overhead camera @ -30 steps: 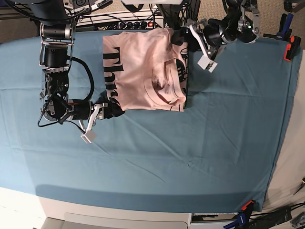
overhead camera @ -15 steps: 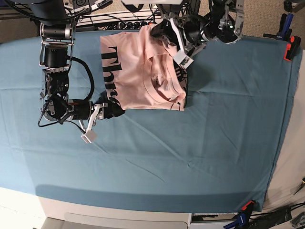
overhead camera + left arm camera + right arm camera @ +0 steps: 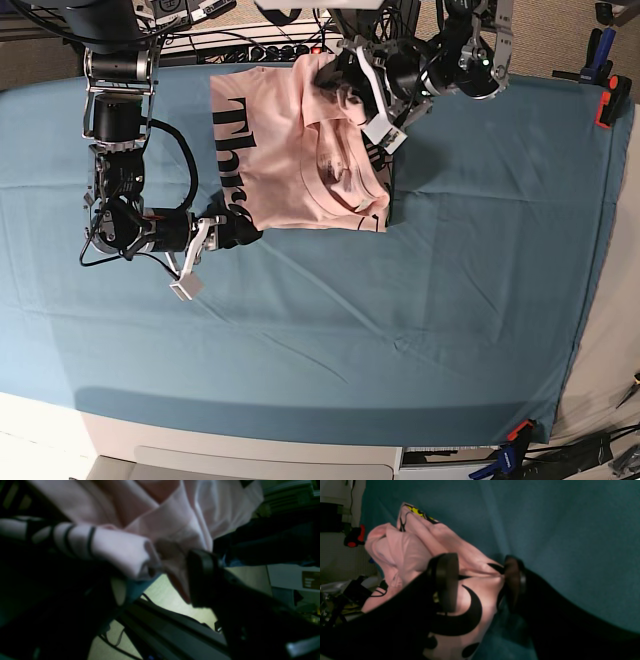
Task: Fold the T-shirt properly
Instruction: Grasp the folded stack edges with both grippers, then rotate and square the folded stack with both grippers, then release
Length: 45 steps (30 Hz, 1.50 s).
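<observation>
The pale pink T-shirt [image 3: 290, 150] lies folded on the teal table cloth [image 3: 400, 300] at the far middle, with black lettering along its left side. My left gripper [image 3: 340, 82] is over the shirt's far right part, where the cloth is bunched up. In the left wrist view the left gripper [image 3: 160, 577] has its jaws wide apart, with a rolled pink fold [image 3: 120, 552] between them. My right gripper [image 3: 232, 232] sits at the shirt's near left corner. In the right wrist view its fingers [image 3: 445, 580] straddle that printed corner [image 3: 475, 592], jaws apart.
Orange clamps [image 3: 610, 100] hold the cloth at the far right edge, and another clamp [image 3: 515, 432] sits at the near right corner. A power strip and cables [image 3: 270, 48] run behind the shirt. The table's white front edge [image 3: 250, 450] lies below.
My left gripper has moved left across the shirt's far right edge, pushing that edge up into a raised bunch. The right arm has stayed still.
</observation>
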Tool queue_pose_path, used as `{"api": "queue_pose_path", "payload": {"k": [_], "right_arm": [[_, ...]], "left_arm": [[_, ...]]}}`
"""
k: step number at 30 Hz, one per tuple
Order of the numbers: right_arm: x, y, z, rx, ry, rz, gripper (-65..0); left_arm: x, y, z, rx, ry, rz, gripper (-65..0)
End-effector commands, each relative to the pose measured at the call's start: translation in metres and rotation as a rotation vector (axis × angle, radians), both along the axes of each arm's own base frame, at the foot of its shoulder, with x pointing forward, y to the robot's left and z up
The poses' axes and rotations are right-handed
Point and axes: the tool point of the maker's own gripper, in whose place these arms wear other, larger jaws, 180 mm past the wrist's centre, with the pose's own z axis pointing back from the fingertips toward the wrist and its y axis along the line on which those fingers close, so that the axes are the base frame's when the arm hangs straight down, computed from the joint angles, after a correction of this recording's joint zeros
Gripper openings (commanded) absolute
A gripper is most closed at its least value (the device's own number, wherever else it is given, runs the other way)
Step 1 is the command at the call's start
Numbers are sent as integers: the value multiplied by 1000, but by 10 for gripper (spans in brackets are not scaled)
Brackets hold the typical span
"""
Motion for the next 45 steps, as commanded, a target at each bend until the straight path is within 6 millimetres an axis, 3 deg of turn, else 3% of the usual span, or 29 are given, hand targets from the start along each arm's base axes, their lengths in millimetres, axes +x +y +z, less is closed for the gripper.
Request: {"api": "queue_pose_path", "payload": {"k": [1, 3, 6, 7, 12, 18, 26, 37, 45], "right_arm": [[15, -1, 19, 20, -61, -8, -372], [15, -1, 19, 20, -61, -8, -443], [15, -1, 19, 20, -61, -9, -650], [15, -1, 19, 20, -62, -10, -650], [15, -2, 20, 23, -62, -12, -650], [-2, 4, 14, 88, -43, -6, -650], [-43, 15, 6, 56, -57, 51, -650], [-125, 28, -13, -42, -29, 149, -650], [-157, 63, -24, 60, 40, 138, -650]], "left_arm": [[5, -3, 10, -31, -33, 6, -318], [5, -3, 9, -30, -31, 6, -401], [5, -1, 6, -7, -34, 5, -604], [5, 0, 5, 0, -35, 5, -650], [9, 8, -1, 57, -50, -1, -650], [32, 24, 1, 122, -115, 2, -650], [59, 40, 0, 170, -170, 0, -650], [127, 84, -3, 282, -230, 5, -650], [175, 81, 9, 285, -268, -4, -650]]}}
